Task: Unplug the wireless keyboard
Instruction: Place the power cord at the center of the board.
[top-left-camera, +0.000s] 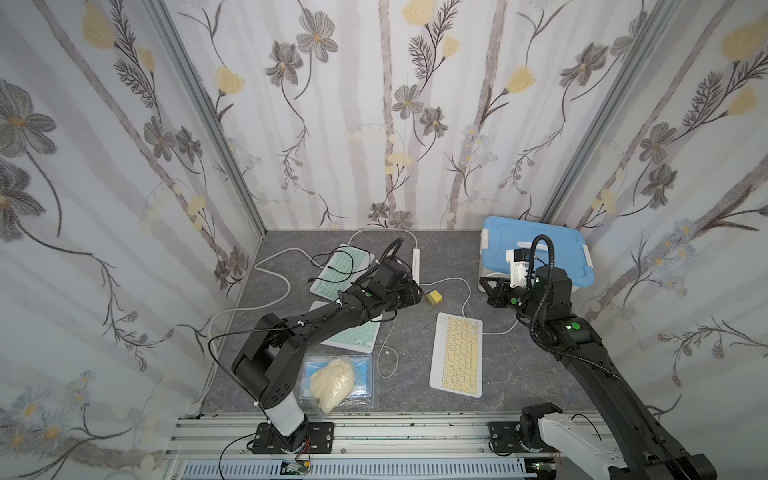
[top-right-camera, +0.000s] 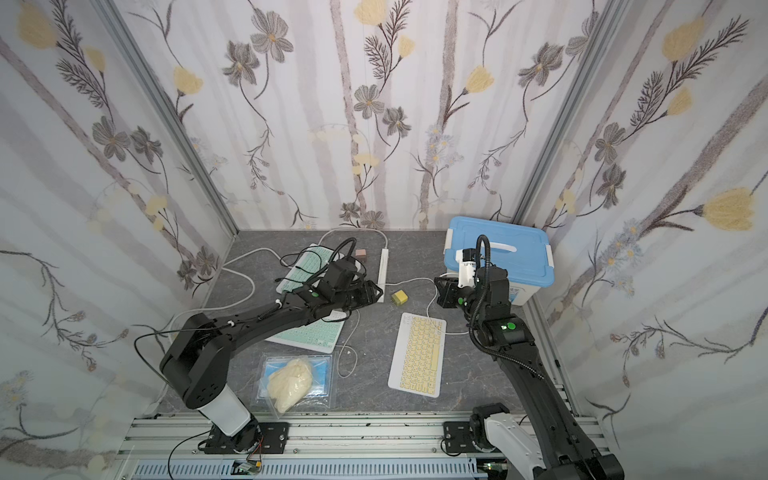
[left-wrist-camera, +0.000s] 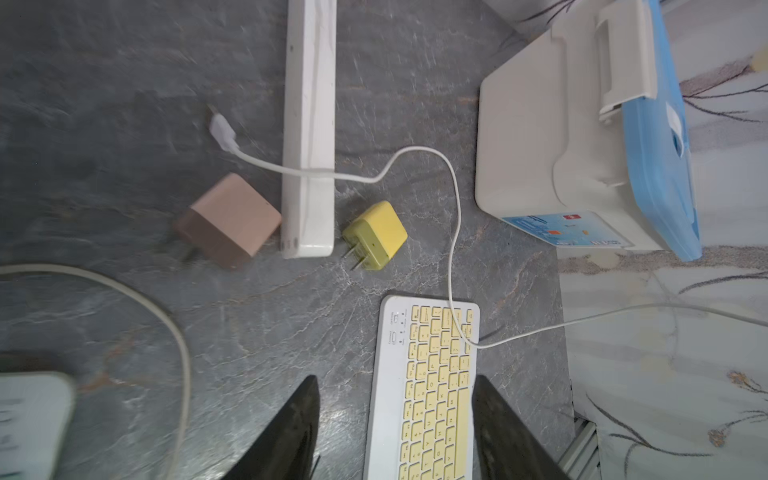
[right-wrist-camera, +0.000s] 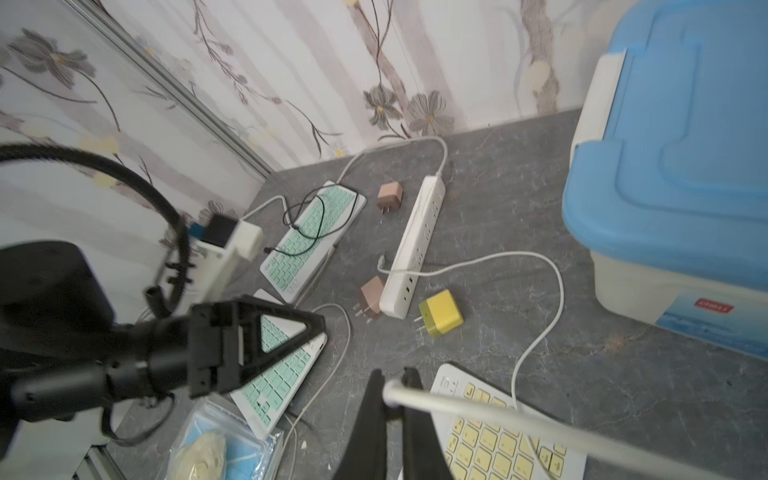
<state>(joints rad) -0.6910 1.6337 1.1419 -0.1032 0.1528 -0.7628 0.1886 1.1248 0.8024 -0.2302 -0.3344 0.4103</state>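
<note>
The wireless keyboard (top-left-camera: 457, 355), white with yellow keys, lies flat on the grey table and also shows in the left wrist view (left-wrist-camera: 424, 386). A white cable (left-wrist-camera: 455, 216) crosses its top corner. The cable's USB plug (left-wrist-camera: 222, 131) lies loose beside the power strip (left-wrist-camera: 309, 124). My right gripper (right-wrist-camera: 392, 390) is shut on the cable's other end, held above the table near the keyboard's top. My left gripper (left-wrist-camera: 395, 415) hovers open and empty near the power strip. A yellow charger (top-left-camera: 433, 297) lies unplugged next to the strip.
Two green keyboards (top-left-camera: 343, 270) (top-left-camera: 357, 336) with black and white cords lie under my left arm. Two pink chargers (right-wrist-camera: 390, 195) (right-wrist-camera: 371, 297) rest by the strip. A blue-lidded box (top-left-camera: 536, 245) stands at the back right. A bag of masks (top-left-camera: 336, 380) sits at the front.
</note>
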